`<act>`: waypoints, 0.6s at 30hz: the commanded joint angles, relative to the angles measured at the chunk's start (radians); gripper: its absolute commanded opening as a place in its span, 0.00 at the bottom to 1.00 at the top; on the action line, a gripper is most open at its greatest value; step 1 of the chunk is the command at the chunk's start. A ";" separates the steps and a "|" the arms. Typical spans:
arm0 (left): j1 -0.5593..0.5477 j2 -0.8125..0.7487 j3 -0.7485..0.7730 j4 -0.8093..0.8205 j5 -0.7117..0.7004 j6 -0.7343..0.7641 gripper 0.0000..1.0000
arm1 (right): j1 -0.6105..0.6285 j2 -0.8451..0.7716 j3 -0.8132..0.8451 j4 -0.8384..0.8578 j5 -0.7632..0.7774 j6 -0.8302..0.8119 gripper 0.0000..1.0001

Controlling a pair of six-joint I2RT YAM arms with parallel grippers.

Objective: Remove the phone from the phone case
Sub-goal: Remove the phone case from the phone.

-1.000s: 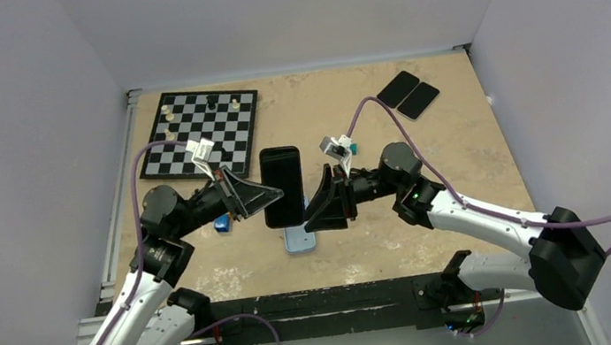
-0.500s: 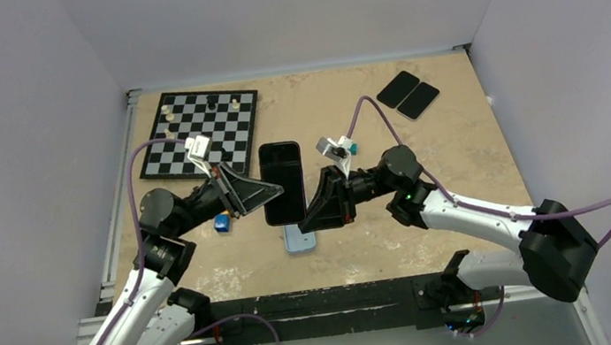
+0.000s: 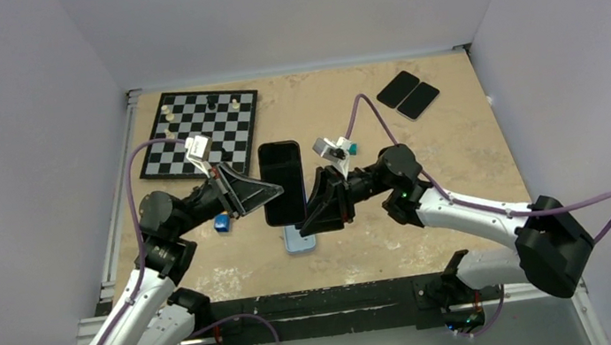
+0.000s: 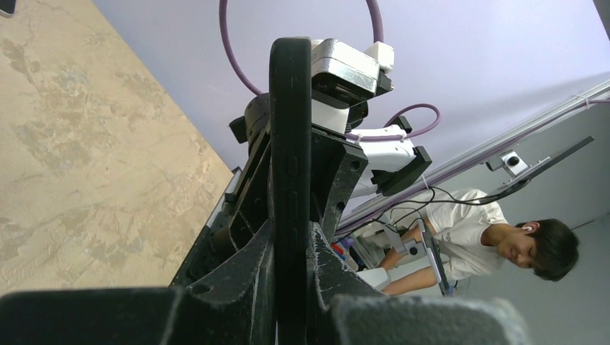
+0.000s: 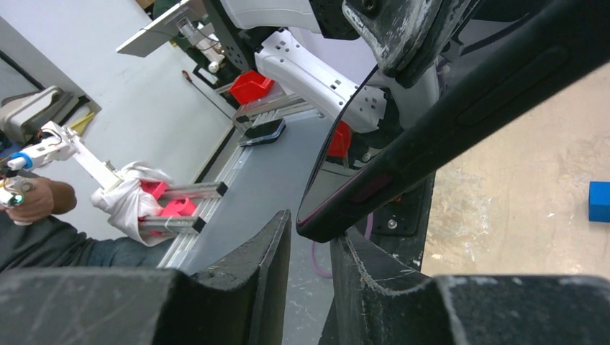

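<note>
Left gripper (image 3: 279, 195) is squeezed tight on the left side of the phone (image 3: 281, 176). It holds the phone up off the table (image 3: 461, 161), in the middle of the scene. The phone looks like it is still inside the black phone case (image 4: 290, 151). In the left wrist view, the case edge runs straight up from between the two fingers (image 4: 237, 287).

Right gripper (image 3: 308, 217) has closed a bit in the last second. Now it is right at the near right corner of the phone. Its fingers stand a little apart, with that corner between them. I cannot tell if they pinch it or only touch it. I think it is hunting for a good bite on the case edge, so the peeling has not really started yet.

A light blue thing (image 3: 299, 242) lies on the table just under the near end of the phone. A small blue block (image 3: 221, 224) sits near the left gripper.
</note>
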 commanded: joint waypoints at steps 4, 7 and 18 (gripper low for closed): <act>0.005 -0.007 0.002 0.100 0.001 -0.016 0.00 | 0.018 0.018 0.069 0.071 -0.014 0.008 0.31; 0.004 -0.011 0.001 0.102 0.001 -0.016 0.00 | 0.022 0.035 0.076 0.101 -0.017 0.024 0.26; 0.004 0.016 -0.085 0.387 0.019 -0.358 0.00 | 0.028 0.044 0.116 0.102 -0.016 -0.232 0.00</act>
